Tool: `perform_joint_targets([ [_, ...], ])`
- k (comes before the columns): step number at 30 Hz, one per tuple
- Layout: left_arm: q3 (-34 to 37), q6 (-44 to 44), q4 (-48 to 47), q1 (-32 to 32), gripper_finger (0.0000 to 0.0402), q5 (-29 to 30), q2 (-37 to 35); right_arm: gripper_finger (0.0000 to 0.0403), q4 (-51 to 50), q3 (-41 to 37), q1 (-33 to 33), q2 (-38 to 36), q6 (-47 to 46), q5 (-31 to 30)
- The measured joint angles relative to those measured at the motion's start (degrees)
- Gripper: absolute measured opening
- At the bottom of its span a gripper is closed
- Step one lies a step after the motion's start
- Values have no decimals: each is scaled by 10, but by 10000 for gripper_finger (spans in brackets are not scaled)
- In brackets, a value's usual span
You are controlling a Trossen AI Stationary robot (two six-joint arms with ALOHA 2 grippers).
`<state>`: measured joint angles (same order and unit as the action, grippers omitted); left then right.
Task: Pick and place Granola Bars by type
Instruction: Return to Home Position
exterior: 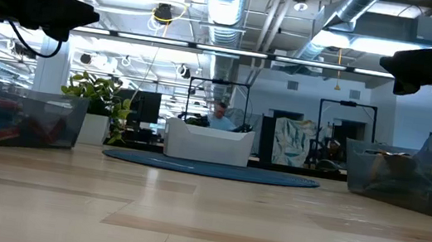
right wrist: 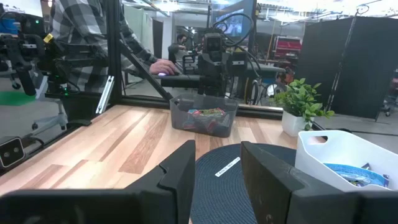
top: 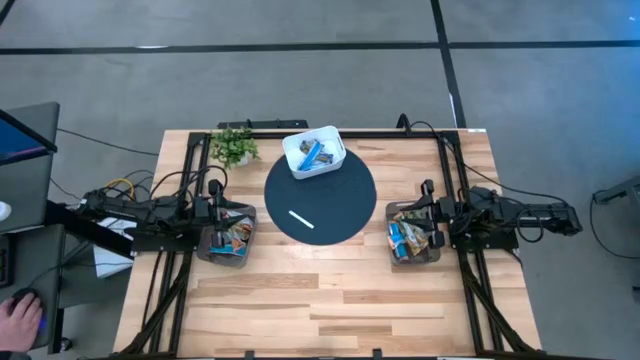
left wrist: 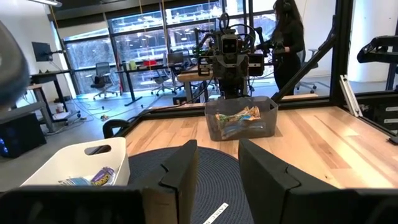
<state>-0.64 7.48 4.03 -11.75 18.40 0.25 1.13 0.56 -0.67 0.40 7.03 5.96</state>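
Observation:
Two clear bins hold mixed granola bars: the left bin and the right bin. A white rounded box at the far edge of the dark round mat holds blue-and-white bars. My left gripper hovers over the left bin, open and empty; its fingers face the right bin. My right gripper hovers over the right bin, open and empty; its fingers face the left bin.
A thin white stick lies on the mat's near part. A small potted plant stands at the far left. Black frame rails run along the table's sides. A person's hand rests left of the table, and a person in a plaid shirt sits there.

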Motion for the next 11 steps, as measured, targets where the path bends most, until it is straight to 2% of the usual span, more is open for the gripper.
perform_joint_targets([
  [11, 0, 1, 0, 0, 112, 0, 0, 123, 0, 0, 0, 0, 0, 0],
])
